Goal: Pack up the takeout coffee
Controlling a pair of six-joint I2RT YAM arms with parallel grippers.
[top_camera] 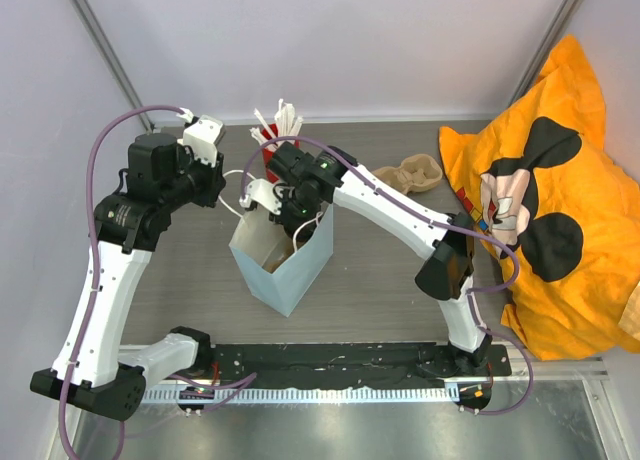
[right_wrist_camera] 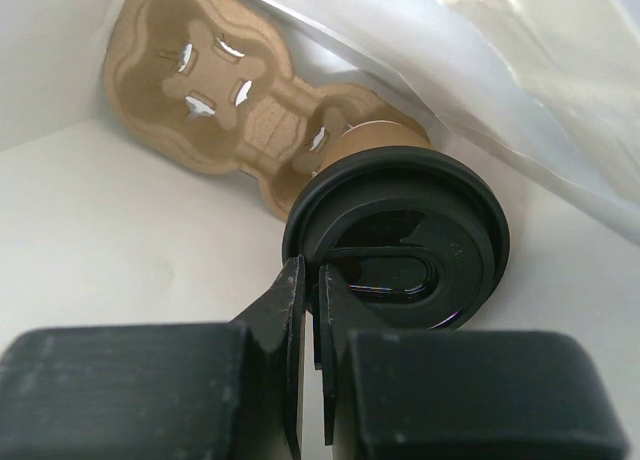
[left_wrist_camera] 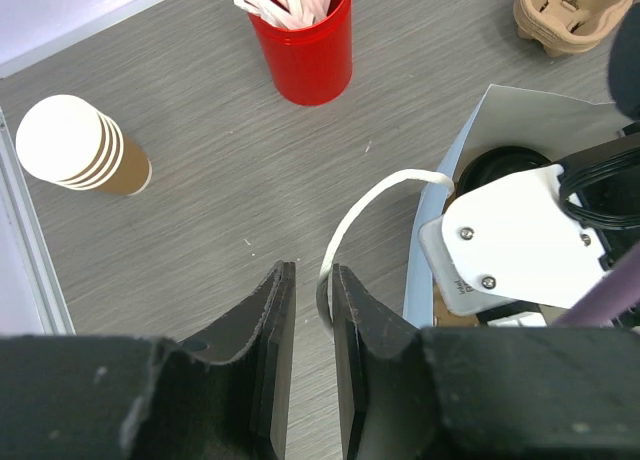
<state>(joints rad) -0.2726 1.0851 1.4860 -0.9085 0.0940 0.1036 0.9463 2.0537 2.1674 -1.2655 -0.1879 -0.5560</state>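
1. Packing looks nearly done. The coffee cup [right_wrist_camera: 385,135] is deep inside the bag [top_camera: 300,278], at the 4 o'clock end of a carrier [right_wrist_camera: 200,90] lying on the bag floor.
2. The right gripper [right_wrist_camera: 311,275] is down in the bag, jaws closed thin on the rim of the cup's lid [right_wrist_camera: 440,210]. In my judgement, letting go and lifting clear are what is left.
3. The left gripper [left_wrist_camera: 312,275], at 10 o'clock of the bag, is nearly closed and has the handle [left_wrist_camera: 410,176] loose at one finger.
4. Materials:
   - Cup: tan paper.
   - Lid: glossy black plastic, round, with an oval recess.
   - Carrier: rough moulded pulp, lobed.
   - Bag: smooth paper, light blue outside and white inside, with a cord handle.
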